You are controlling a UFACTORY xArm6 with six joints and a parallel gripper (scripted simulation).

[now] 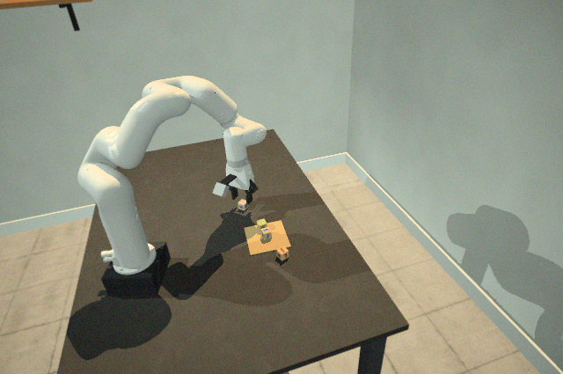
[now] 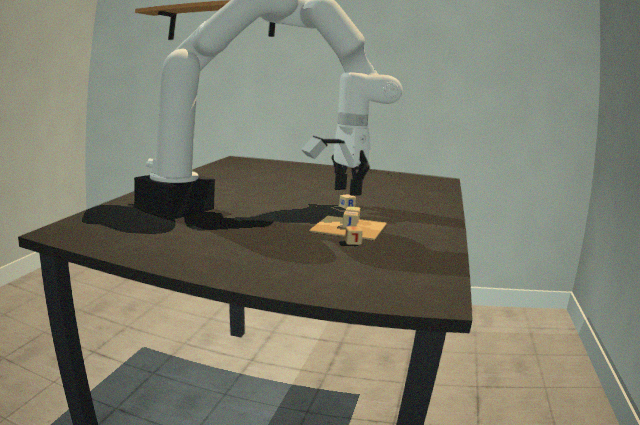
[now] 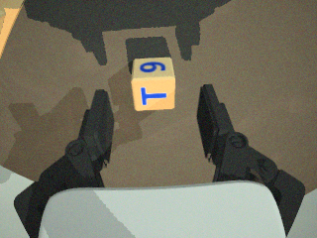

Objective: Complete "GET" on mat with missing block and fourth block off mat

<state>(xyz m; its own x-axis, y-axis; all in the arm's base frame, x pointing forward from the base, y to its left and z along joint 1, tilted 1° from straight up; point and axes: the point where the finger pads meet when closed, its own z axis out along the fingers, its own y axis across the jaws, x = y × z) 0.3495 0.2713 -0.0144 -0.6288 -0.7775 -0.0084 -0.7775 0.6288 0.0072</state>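
Observation:
A wooden block (image 1: 243,205) (image 2: 347,200) (image 3: 154,83) with a blue T on top lies on the dark table, off the orange mat (image 1: 257,246) (image 2: 374,228) on its far side. My gripper (image 1: 242,195) (image 2: 347,186) (image 3: 155,102) is open and empty. It hangs just above this block, one finger to each side in the wrist view. Two blocks stand on the mat: one with a green letter (image 1: 261,223) (image 2: 352,211) and one with a blue letter (image 1: 266,234) (image 2: 351,220). A block with a red letter (image 1: 282,253) (image 2: 354,237) lies at the mat's near edge.
The arm's black base (image 1: 136,269) (image 2: 173,195) stands at the table's left side. The table's right edge (image 1: 354,242) is a short way past the mat. A wall shelf (image 1: 45,0) hangs high, far from the blocks.

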